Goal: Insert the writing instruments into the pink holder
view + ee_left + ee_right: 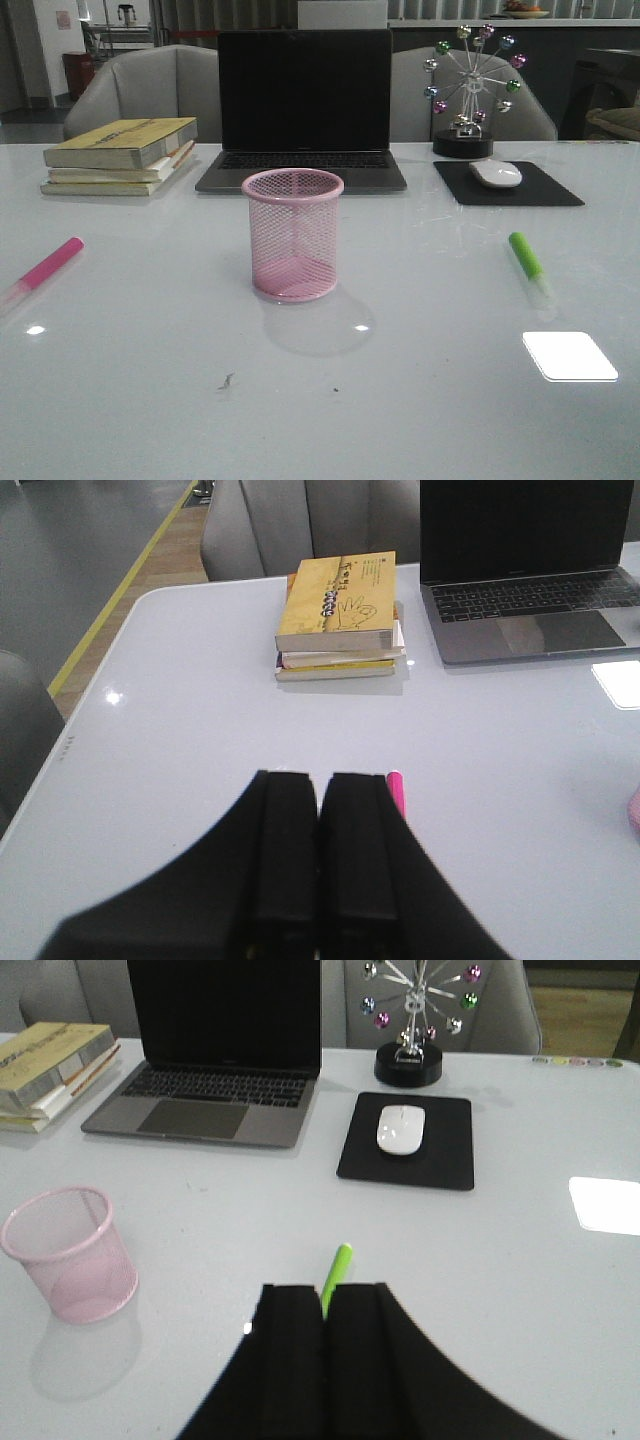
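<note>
Both jaws closed empty, glossy white table (pixel 150 400), grey chairs (pixel 130 85) behind.

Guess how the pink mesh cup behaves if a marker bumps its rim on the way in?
The pink holder is thin open wire mesh and stands empty, so it is probably light. The table is glossy and reflective, so it would likely slide, perhaps tip. The right gripper should lower the green marker gently.
</note>
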### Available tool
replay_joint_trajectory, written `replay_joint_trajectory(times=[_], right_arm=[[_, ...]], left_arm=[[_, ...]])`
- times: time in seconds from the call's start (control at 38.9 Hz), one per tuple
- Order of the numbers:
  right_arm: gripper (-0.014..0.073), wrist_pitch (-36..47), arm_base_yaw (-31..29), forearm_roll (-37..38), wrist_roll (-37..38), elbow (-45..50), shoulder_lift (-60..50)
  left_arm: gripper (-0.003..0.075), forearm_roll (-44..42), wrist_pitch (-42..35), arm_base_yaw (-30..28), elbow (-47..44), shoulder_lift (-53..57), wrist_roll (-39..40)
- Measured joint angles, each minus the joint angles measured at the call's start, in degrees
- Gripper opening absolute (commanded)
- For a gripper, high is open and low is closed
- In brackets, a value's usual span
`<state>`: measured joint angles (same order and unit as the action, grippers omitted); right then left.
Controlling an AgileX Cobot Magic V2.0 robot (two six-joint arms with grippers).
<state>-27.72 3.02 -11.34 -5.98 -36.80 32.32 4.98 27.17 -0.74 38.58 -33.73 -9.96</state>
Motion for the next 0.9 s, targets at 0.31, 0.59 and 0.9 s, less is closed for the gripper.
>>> replay_joint_trajectory(times=[0.31, 0.59, 0.9], right_arm=[[0.0442, -3.16, 0.0, 0.0, 0.0, 0.0, 0.22], [0.0561, -3.25, 0.0, 0.0, 0.0, 0.0, 0.22], [0.0561, -5.44, 0.0, -2.53, 0.0, 0.11, 4.25]], left_arm=[[0.0355, 0.26, 0.02, 0.0, 0.0, 0.0, 0.0], [0.0446, 1.05, 0.02, 0.0, 0.0, 0.0, 0.0], [0.0446, 1.48, 0.02, 0.0, 0.0, 0.0, 0.0]])
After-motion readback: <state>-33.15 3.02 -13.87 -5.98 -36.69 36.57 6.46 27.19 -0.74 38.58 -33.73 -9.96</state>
